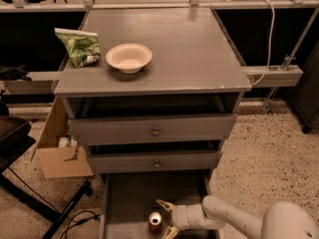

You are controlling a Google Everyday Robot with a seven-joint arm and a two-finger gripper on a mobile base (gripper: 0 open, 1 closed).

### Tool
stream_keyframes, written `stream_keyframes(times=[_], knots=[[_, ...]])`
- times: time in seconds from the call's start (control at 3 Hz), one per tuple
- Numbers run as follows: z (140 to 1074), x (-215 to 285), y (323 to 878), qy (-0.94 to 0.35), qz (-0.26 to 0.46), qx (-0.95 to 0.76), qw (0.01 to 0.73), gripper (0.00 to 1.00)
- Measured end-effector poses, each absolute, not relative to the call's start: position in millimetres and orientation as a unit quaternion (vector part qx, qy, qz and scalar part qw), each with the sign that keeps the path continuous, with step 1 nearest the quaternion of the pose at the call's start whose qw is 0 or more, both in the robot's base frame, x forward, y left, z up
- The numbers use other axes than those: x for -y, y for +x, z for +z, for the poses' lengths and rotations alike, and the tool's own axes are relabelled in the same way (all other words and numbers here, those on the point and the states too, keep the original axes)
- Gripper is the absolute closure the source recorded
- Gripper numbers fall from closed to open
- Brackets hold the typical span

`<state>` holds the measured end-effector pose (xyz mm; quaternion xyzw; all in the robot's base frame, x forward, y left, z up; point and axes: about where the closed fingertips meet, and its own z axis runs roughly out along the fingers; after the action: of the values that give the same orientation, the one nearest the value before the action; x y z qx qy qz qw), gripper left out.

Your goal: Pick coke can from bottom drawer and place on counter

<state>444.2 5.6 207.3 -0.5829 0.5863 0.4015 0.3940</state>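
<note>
Reach-to-grasp step: end effector [168, 218] spread open, empty, just at 3 o'clock of upright coke can [155, 222] inside pulled-out bottom drawer [127, 203]; next, likely nudge toward 9 o'clock to straddle can, clench, then lift to bench [189, 49] at 12 o'clock.
</note>
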Motion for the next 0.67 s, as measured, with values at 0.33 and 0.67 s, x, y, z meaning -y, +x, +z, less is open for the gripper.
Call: stream_keyframes(times=[0.33,0.67], knots=[[180.4,-20.2,446.3,-0.585,0.407,-0.589,0.381,0.19],[177.4,-21.6,448.8,-0.585,0.406,-0.589,0.381,0.50]])
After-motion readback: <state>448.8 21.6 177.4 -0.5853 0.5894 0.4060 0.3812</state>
